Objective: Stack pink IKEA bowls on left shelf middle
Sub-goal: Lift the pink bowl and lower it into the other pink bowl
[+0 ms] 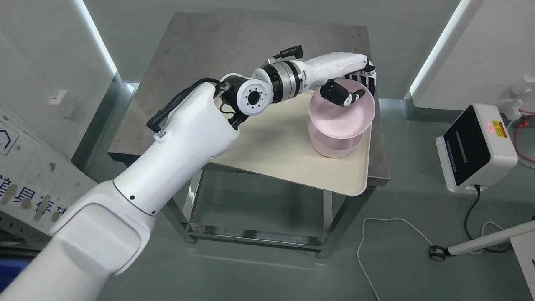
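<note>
Gripping pink bowl [340, 115], left hand [355, 85] (no legible labels).

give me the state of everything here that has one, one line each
left hand: shut on the top bowl's rim
top bowl: tilted, held above the other bowl, not nested
bottom bowl: upright on the tray
tray: flat on the table, its near corner over the edge
table: bare around the tray
white box on the floor: red light on
</note>
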